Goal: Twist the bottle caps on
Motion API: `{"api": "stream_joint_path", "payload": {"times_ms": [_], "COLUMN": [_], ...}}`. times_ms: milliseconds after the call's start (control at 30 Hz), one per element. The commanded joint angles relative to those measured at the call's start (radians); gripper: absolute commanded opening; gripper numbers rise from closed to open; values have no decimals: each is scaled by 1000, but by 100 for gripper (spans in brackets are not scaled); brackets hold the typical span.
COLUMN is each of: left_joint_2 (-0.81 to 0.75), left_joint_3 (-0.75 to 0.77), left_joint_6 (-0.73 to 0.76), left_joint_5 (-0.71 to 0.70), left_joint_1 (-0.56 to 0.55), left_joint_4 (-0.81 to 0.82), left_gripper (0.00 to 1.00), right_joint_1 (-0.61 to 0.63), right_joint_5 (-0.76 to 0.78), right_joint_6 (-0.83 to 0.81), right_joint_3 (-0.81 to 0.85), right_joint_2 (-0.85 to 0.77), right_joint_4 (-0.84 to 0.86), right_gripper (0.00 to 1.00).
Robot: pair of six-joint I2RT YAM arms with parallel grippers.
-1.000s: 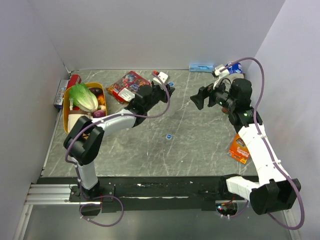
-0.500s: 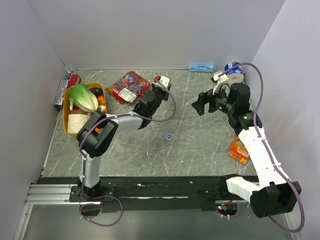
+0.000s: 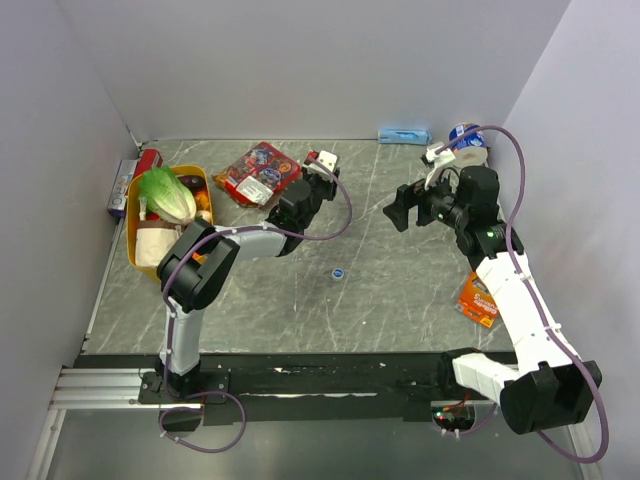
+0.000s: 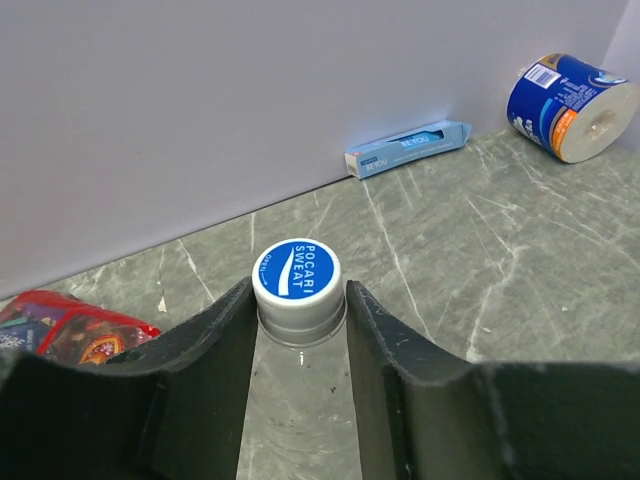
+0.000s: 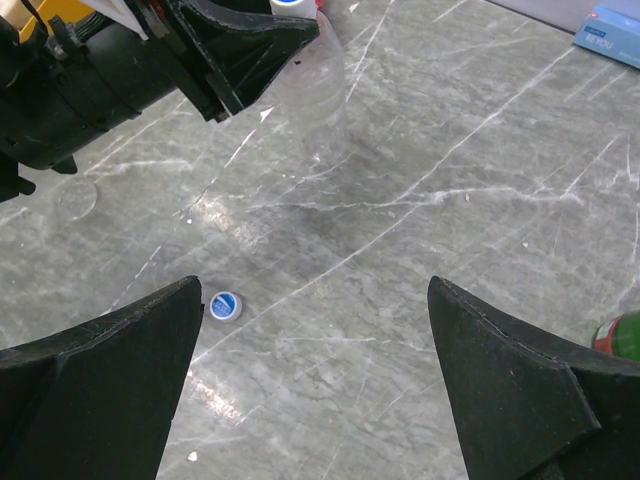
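From where I stand, the left gripper (image 4: pixel 298 298) reaches toward the far edge of the desk (image 3: pixel 400 290), about midway along it, where a clear bottle (image 5: pixel 320 95) stands upright. Its jaws are drawn in narrow, one finger on each side of the fitted cap (image 4: pixel 296 272), which sits square on the neck with its blue top facing up. That is the stance you would want for twisting a cap down, though I cannot tell whether the fingers actually press on it or merely flank it. The cap looks level and low on the neck, so I'd judge this one is close to seated. The right gripper (image 5: pixel 313 285) hangs above the desk's right half, jaws spread wide with nothing between them, apparently free for the next pick and turned toward the work. Below it, near the middle of the desk and well apart from the bottle, a loose cap (image 5: pixel 224 305) lies flat, blue side up, easy to pinch from above. That seems the next job, but I can't pick out a second bottle for it with any certainty.
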Motion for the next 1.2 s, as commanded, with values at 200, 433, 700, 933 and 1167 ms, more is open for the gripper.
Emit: {"api": "stream_joint_path", "payload": {"times_ms": [200,433,700,933,1167], "left_joint_2": [3,4,0,0,-8], "left_joint_3": [35,33,27,33,30], "left_joint_6": [-27,-32,-37,-47,-43], "left_joint_5": [1,9,-6,10,1], "left_joint_1": [4,9,23,29,29], "left_joint_4": [20,6,-6,-20,-31], "left_gripper": [48,49,66,70,87], "right_joint_1": [-4,-4,-3,-3,-3], "right_joint_5": [-7,-7,-12,-16,-21], "right_joint_6": [3,3,11,12,11], "right_joint_3": [29,24,26,35,40], "right_joint_2": [13,9,13,29,33], "right_joint_4": [28,28,37,43,49], "right_gripper": [100,100,100,100,100]}}
